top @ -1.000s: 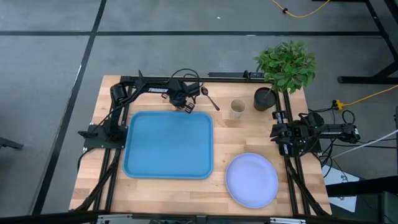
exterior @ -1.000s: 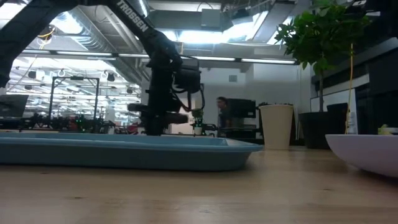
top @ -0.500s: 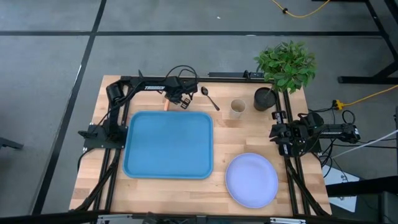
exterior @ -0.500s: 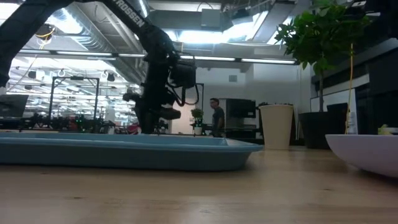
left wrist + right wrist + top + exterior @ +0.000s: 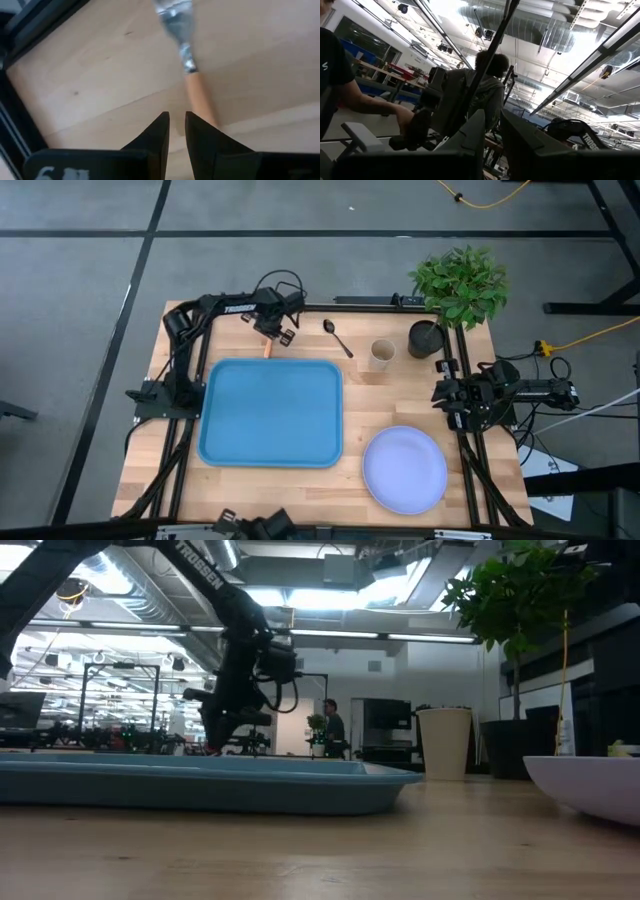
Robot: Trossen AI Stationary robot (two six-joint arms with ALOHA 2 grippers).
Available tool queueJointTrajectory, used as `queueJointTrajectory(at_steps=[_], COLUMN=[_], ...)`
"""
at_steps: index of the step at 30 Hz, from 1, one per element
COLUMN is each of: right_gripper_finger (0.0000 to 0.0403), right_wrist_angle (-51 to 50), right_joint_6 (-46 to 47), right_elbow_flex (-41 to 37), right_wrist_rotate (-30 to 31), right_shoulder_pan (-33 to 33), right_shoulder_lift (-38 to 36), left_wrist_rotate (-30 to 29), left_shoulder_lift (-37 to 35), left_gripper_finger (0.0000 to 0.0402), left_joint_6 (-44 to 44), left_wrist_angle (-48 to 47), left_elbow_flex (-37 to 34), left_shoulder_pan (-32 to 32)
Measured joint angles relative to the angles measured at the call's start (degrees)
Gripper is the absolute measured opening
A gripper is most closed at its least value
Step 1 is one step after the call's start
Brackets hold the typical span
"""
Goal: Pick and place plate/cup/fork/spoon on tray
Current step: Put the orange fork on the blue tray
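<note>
"TROSSEN" read white along the left arm. Left claw (image 5: 281, 332) hovered at the desk's (image 5: 390, 395) far edge, fingers nearly clenched, grasping nothing. Fork (image 5: 190, 65) lay on the desk just past its tips, beyond the tray's (image 5: 270, 412) far rim, tines pointing away from the tray. Spoon (image 5: 337, 337) lay diagonal between fork and cup (image 5: 381, 354); plant pot (image 5: 425, 338) beside the cup. Plate (image 5: 404, 469) right of tray. Right claw (image 5: 447, 402) parked at right edge, nearly clenched, empty.
</note>
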Motion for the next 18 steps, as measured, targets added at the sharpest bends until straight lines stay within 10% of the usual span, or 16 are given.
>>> queueJointTrajectory(at_steps=[18], right_gripper_finger=[0.0067], right_wrist_angle=[-1.33], right_joint_6=[-0.02], right_elbow_flex=[0.0], right_wrist_rotate=[0.0], right_shoulder_pan=[0.01], right_shoulder_lift=[0.0], left_wrist_rotate=[5.76], left_shoulder_lift=[0.0], left_gripper_finger=[0.0055], left_joint_6=[-1.38], left_wrist_angle=[8.04], left_elbow_flex=[-0.02], left_shoulder_pan=[2.11])
